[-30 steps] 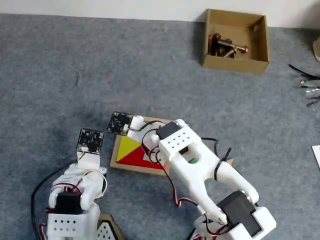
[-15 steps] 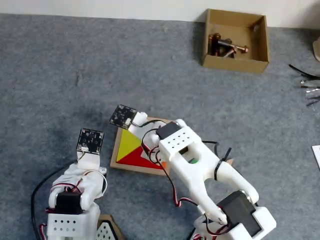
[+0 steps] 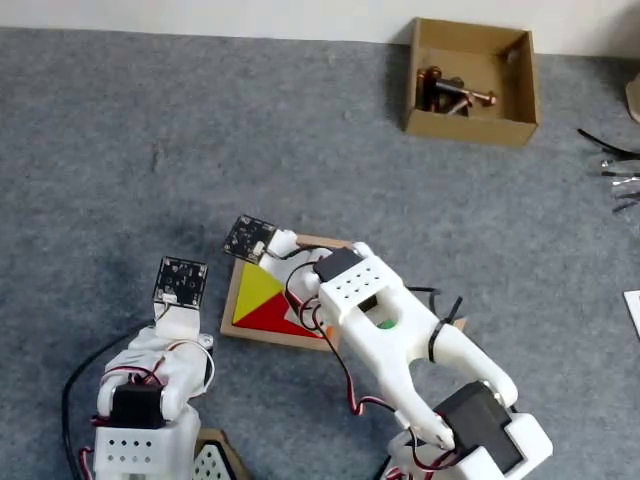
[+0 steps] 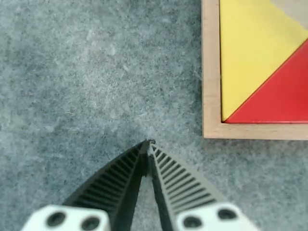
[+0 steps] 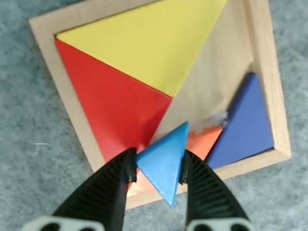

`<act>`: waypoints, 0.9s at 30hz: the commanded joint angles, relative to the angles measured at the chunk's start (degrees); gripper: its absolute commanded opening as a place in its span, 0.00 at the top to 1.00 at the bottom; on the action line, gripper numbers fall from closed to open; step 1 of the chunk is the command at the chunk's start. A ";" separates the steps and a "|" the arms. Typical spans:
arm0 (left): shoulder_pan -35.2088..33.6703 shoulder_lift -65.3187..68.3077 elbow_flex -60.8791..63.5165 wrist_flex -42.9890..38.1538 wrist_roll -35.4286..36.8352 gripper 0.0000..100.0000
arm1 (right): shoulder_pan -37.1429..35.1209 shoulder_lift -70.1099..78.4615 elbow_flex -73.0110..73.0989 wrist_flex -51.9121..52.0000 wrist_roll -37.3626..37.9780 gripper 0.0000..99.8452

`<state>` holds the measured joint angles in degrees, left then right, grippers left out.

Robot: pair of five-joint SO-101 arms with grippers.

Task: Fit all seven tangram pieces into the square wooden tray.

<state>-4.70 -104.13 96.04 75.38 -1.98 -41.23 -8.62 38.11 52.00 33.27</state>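
The square wooden tray [image 5: 43, 57] lies on the grey carpet and holds a large yellow triangle [image 5: 149, 43], a large red triangle [image 5: 110, 106], a dark blue triangle [image 5: 243, 125] and an orange piece [image 5: 202, 142]. My right gripper [image 5: 156, 162] is shut on a small light blue triangle [image 5: 163, 163], held just over the tray's middle, above the red and orange pieces. My left gripper [image 4: 147, 143] is shut with nothing in it, low over the carpet beside the tray's corner [image 4: 211, 130]. In the high view the right arm [image 3: 385, 320] covers most of the tray [image 3: 229, 305].
A cardboard box [image 3: 470, 85] with metal parts sits at the back of the carpet, right of centre. Loose cables [image 3: 612, 160] lie at the right edge. Bare carpet stretches to the left and behind the tray.
The right arm's wrist has turned and shifted a little over the tray with the light blue triangle in its grip. The left arm has kept still.
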 commanded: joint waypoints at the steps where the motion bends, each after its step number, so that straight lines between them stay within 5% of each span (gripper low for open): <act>1: -0.57 -0.31 1.10 0.26 -0.53 0.99 | -0.57 -3.38 -0.48 -0.84 -0.53 0.93; 27: -0.57 -0.31 1.10 0.26 -0.53 0.99 | -0.48 -3.21 0.84 -1.10 -0.62 0.93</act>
<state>-4.70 -104.13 96.04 75.38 -1.98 -41.32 -8.62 39.60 51.82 33.27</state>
